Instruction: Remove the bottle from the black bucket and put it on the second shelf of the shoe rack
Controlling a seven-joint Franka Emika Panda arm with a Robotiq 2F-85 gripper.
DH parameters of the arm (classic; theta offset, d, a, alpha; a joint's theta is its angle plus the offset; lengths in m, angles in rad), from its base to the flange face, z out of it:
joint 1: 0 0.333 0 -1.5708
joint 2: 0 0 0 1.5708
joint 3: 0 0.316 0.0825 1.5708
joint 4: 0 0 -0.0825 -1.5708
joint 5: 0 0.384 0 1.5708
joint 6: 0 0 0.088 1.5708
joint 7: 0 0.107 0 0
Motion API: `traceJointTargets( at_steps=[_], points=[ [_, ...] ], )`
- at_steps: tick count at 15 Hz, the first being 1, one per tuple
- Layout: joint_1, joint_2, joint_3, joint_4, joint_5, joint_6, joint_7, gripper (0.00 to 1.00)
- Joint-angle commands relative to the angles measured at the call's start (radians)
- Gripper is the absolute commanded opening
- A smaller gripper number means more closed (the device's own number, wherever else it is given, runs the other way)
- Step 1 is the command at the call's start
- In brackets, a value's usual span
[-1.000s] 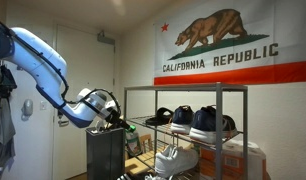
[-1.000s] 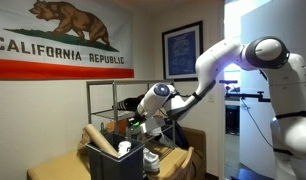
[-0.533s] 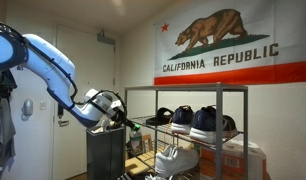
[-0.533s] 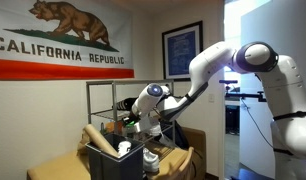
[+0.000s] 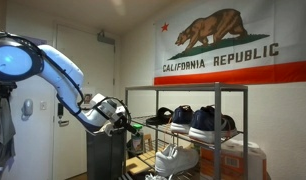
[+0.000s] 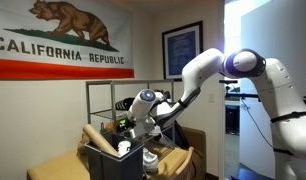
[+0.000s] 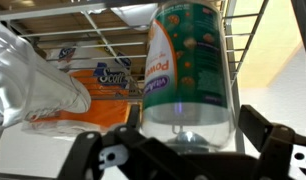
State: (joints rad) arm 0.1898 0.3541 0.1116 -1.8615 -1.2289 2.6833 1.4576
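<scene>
In the wrist view the bottle [image 7: 188, 60], clear with a green label, points away from me over the wires of the second shelf [image 7: 103, 25]. My gripper [image 7: 178, 138] is open: its black fingers [image 7: 265, 135] flank the bottle's capped top with narrow gaps. Whether the bottle's weight rests on the wires I cannot tell. In both exterior views the gripper [image 5: 123, 118] [image 6: 136, 122] sits at the end of the shoe rack [image 5: 221, 95] [image 6: 90, 100], above the black bucket [image 5: 105, 155] [image 6: 113, 165]. A green speck of the bottle [image 6: 121, 124] shows there.
Dark shoes [image 5: 208, 120] fill the far part of the shelf above, and white shoes [image 5: 178, 158] lie on the same tier as the bottle. A tan stick-like object [image 6: 98, 138] and a white cup [image 6: 124, 148] poke out of the bucket. Orange packaging [image 7: 103, 75] and white plastic [image 7: 33, 90] lie beneath.
The arm has reached further toward the rack with the bottle. The jaws, shut on the bottle earlier, now stand apart from it.
</scene>
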Motion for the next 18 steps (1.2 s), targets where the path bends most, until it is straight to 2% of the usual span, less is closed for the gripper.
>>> traceJointTargets(
  at_steps=[1, 18],
  points=[
    [-0.003, 0.05, 0.01, 0.041, 0.034, -0.001, -0.035, 1.0],
    [0.004, -0.044, 0.042, -0.042, 0.14, -0.06, -0.139, 1.0]
  ],
)
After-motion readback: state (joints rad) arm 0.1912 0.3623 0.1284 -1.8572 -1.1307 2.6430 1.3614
